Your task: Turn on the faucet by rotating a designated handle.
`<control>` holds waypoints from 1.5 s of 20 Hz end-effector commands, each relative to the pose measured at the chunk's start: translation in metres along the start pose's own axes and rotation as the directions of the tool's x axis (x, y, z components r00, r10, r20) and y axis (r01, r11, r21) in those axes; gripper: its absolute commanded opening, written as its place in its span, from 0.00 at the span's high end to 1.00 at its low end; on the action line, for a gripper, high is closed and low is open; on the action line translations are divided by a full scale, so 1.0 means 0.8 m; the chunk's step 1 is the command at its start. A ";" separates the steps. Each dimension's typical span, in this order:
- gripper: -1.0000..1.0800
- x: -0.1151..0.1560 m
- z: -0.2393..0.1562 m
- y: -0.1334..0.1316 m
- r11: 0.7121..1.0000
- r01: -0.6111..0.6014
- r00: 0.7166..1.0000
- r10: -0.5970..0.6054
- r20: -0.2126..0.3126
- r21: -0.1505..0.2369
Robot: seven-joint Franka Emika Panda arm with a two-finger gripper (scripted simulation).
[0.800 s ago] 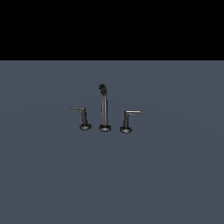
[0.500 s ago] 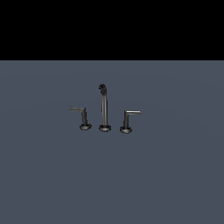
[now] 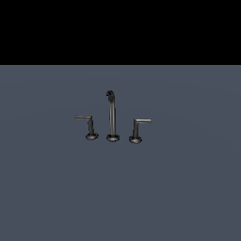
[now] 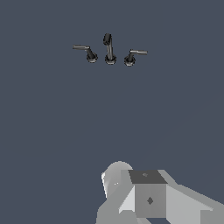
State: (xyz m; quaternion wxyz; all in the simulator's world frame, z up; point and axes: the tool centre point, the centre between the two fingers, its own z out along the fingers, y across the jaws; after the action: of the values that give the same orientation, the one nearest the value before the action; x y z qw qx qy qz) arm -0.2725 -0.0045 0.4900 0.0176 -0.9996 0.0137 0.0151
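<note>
1. The handle (image 3: 89, 126) stands on the table (image 3: 188, 188) at the exterior view's left of the faucet (image 3: 112, 117) set. Its post is upright on a round base, and its dull-grey lever points away from the spout (image 3: 111, 113).
2. The twin handle (image 3: 138, 129), with the brighter lever, stands on the spout's other side and points the opposite way.
3. Progress, as judged: nothing touches the handle, so the turning appears not yet begun. Approach, contact and rotation all remain.
4. The exterior view shows no arm at all. In the wrist view the set sits well apart from the camera (image 4: 91, 52).
5. Gripper: the wrist view shows only grey body parts (image 4: 148, 194). No fingers are visible, so I cannot tell whether it is spread or pressed together. No object is seen in contact with it.
</note>
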 end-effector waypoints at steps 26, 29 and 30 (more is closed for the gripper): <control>1.00 0.186 0.090 -0.074 0.870 -0.461 0.883 0.430 0.190 0.173; 1.00 0.212 0.112 -0.086 0.827 -0.537 0.837 0.500 0.221 0.165; 1.00 0.221 0.120 -0.090 0.811 -0.562 0.820 0.523 0.231 0.160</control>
State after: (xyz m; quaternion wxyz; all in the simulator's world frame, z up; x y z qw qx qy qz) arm -0.1072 0.0611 0.4005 0.1234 -0.9474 0.2780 0.1000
